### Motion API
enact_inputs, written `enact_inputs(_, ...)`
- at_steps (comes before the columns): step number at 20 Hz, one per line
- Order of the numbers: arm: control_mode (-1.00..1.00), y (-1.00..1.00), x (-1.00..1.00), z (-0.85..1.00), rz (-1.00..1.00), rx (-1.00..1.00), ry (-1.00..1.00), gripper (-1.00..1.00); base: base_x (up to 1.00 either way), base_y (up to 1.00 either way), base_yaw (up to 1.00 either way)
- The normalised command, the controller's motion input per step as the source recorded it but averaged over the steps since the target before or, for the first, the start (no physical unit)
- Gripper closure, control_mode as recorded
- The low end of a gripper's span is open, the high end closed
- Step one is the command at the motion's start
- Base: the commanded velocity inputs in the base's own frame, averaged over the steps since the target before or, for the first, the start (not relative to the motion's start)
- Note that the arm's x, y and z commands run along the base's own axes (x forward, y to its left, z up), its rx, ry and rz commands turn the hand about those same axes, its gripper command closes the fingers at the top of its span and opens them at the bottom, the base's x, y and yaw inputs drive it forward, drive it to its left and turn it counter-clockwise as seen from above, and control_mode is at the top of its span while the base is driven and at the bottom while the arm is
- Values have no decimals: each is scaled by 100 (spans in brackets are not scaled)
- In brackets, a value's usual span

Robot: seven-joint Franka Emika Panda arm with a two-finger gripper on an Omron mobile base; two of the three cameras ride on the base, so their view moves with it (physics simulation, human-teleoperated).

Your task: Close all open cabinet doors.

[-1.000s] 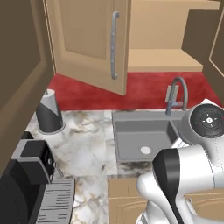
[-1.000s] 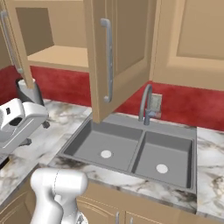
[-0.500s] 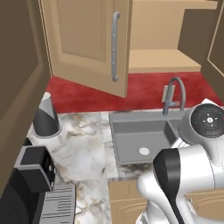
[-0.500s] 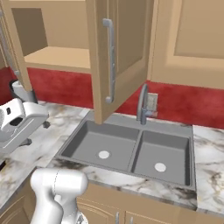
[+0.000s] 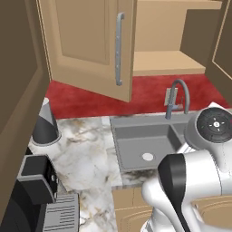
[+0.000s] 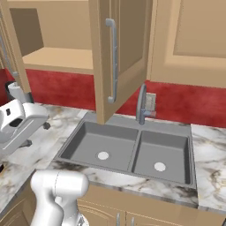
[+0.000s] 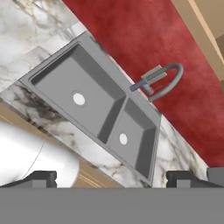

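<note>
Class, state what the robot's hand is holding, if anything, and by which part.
Nothing is held: the hand is open, its fingertips apart above the grey double-basin sink.

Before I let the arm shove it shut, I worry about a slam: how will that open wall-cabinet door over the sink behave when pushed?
The door looks like a stiff wooden panel, so it should probably swing as one piece on its hinges, not bend. Its long bar handle looks smooth, so a push there may slip; the flat face seems safer.

The top edge is cutting off the open cabinet door [image 5: 86,45] in both base views. The robot arm is covering the right basin of the sink [image 5: 140,140] in the left base view. The left edge is clipping the black appliance [image 5: 27,199].
</note>
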Motion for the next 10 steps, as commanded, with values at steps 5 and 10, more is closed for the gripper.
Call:
enact_inputs(5,-100,0,-44,-17,0,-3,-12,-100,0,0,0)
enact_inputs(10,-100,1,-72,-7,0,-5,-24,-100,0,0,0)
